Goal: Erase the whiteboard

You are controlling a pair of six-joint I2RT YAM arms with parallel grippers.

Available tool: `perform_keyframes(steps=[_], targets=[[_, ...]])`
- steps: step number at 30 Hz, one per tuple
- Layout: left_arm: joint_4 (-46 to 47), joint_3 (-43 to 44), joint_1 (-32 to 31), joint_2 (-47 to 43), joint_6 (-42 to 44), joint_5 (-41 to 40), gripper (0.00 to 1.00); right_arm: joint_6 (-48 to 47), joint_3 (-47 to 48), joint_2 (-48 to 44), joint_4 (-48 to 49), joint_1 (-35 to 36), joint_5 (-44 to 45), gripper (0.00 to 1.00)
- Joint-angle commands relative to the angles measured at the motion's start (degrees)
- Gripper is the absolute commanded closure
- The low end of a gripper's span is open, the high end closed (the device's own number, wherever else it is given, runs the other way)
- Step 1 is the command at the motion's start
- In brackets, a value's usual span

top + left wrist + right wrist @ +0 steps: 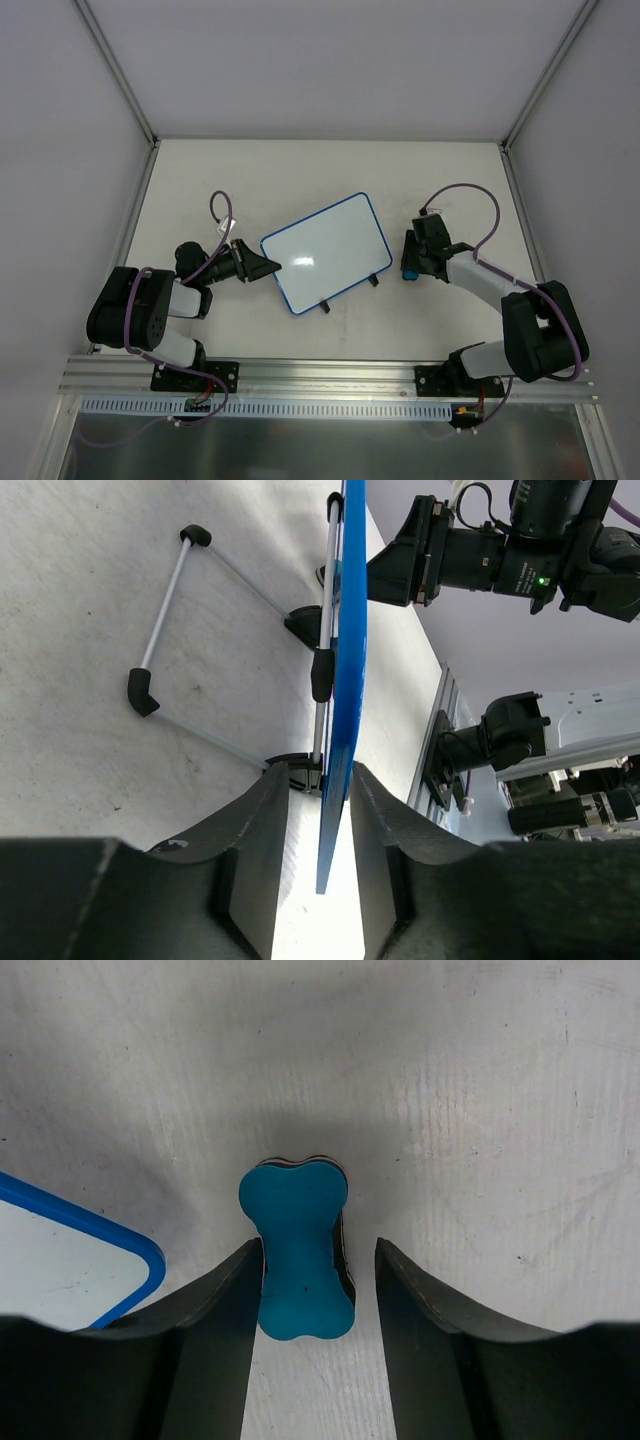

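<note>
The whiteboard [325,250] stands tilted at the table's middle, its face blank white inside a thin blue rim. My left gripper [275,267] is at its left edge. In the left wrist view the jaws [320,780] are open around the board's blue edge [350,630], by a black stand clip. The small blue bone-shaped eraser [297,1250] lies on the table to the board's right. My right gripper [318,1250] is open around it, the left finger touching it and the right finger apart. A board corner [60,1260] shows at the left. The eraser [410,272] shows under my right gripper [412,266].
The board's wire stand [165,610] with black feet rests on the table behind it. White walls enclose the table on three sides. An aluminium rail [300,375] runs along the near edge by the arm bases. The right arm [470,560] is just to the right of the board.
</note>
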Motion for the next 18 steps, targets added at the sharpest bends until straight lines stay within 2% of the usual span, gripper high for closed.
perform_keyframes(steps=[1,3,6,10,13,15,17,18], targets=[[20.9,-0.2,0.7,-1.4,1.2,0.7,0.68,0.2,0.3,-1.0,1.1,-0.4,0.7,0.48],[20.9,-0.4,0.8,-1.7,1.2,0.6,0.64,0.1,0.5,-1.5,1.0,-0.4,0.6,0.38],[20.9,-0.7,1.0,-2.2,1.3,0.4,0.6,0.0,0.3,-2.2,1.1,-0.4,0.6,0.36],[20.9,-1.0,1.3,-2.7,1.5,0.3,0.48,0.0,-0.1,-3.7,1.0,-0.6,0.8,0.36],[20.9,-1.3,1.5,-3.0,1.6,0.1,0.44,-0.1,-0.4,-4.4,1.1,-0.8,0.8,0.36],[20.9,-1.5,2.0,-3.4,1.6,-0.4,0.4,-0.1,-0.6,-5.1,1.1,-0.9,0.4,0.31],[20.9,-2.5,2.5,-4.1,1.8,-1.2,0.36,-0.3,-0.4,-6.0,1.4,-1.0,-0.7,0.3],[20.8,-2.7,3.1,-4.3,1.8,-1.4,0.32,-0.4,-0.1,-6.9,1.3,-1.1,-1.2,0.26]])
